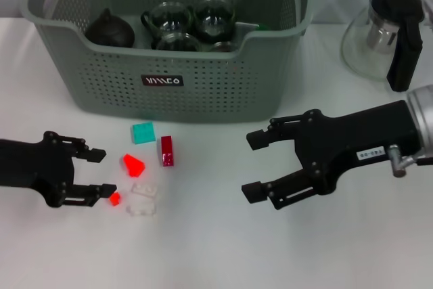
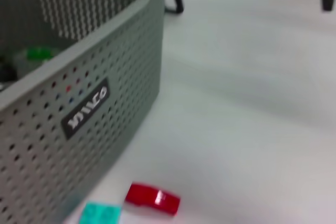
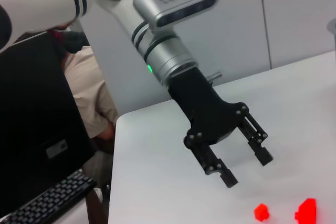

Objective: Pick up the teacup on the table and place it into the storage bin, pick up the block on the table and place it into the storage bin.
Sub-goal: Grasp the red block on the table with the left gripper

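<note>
The grey-green storage bin (image 1: 169,65) stands at the back of the table, and its perforated wall (image 2: 79,103) fills one side of the left wrist view. Glass teacups (image 1: 215,17) sit inside it beside a dark teapot (image 1: 108,30). In front of the bin lie a teal block (image 1: 143,132), a dark red block (image 1: 166,150), a bright red block (image 1: 133,164), a small red block (image 1: 115,199) and clear blocks (image 1: 143,197). My left gripper (image 1: 107,172) is open just left of the red blocks, low over the table. The right gripper (image 1: 249,166) is open and empty, to the right of the blocks.
A glass teapot (image 1: 385,32) with a black handle stands at the back right. The right wrist view shows the left gripper (image 3: 247,170) open above two red blocks (image 3: 307,211), with a table edge, a seated person and a keyboard (image 3: 47,203) beyond.
</note>
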Tool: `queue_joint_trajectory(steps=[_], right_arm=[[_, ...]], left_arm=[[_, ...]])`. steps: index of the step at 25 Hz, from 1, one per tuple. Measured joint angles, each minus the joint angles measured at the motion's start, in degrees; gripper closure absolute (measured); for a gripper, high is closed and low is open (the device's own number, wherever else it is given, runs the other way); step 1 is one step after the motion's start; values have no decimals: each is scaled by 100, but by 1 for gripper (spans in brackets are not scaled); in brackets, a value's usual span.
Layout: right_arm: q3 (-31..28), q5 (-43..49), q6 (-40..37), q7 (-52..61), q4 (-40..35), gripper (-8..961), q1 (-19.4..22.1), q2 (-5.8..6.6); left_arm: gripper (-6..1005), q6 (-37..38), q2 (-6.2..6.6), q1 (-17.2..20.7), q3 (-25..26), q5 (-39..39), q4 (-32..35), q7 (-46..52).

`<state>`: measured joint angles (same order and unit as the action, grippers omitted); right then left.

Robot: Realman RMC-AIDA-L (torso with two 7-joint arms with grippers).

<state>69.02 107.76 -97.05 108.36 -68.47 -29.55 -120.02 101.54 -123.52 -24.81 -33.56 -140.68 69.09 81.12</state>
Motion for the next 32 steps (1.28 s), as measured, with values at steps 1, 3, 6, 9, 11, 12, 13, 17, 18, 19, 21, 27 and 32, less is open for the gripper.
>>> queue_joint_trajectory(steps=[1,3,6,9,11,12,13,17,18,19,21,27,32], right_arm=[[-9,0,44,-17,73,7,-49,12],[-39,6,110,-55,235,7,-157,40],[-91,86,161,-92,406,7,-293,63],[-116,281,266,-97,509,7,-421,53],[-130,367,316,-99,573,7,-489,43],[-138,393,330,-101,601,7,-519,39],[-145,412,352,-113,634,7,-551,37],[-157,429,430,-171,716,7,-601,41],[-157,430,455,-174,718,7,-602,41],[-159,430,470,-176,720,7,-600,42],[-181,431,492,-181,721,7,-590,45],[-299,441,494,-184,726,7,-568,54],[-320,441,502,-184,730,7,-558,58]], left_arm=[[349,-83,-25,0,-195,-114,169,224],[349,-184,-53,-9,-549,-324,462,650],[349,-195,-63,-76,-911,-585,770,1210],[349,-193,-74,-161,-1246,-867,923,1689],[349,-244,-83,-225,-1502,-1119,936,1981],[349,-260,-84,-261,-1650,-1269,920,2131],[349,-268,-85,-292,-1766,-1361,914,2233],[349,-292,-95,-380,-2167,-1525,920,2594],[349,-315,-97,-396,-2226,-1527,914,2648],[349,-360,-99,-413,-2305,-1530,893,2722],[349,-511,-103,-431,-2505,-1539,806,2863],[349,-844,-108,-452,-2923,-1604,549,3152],[349,-843,-118,-455,-3165,-1620,526,3323]])
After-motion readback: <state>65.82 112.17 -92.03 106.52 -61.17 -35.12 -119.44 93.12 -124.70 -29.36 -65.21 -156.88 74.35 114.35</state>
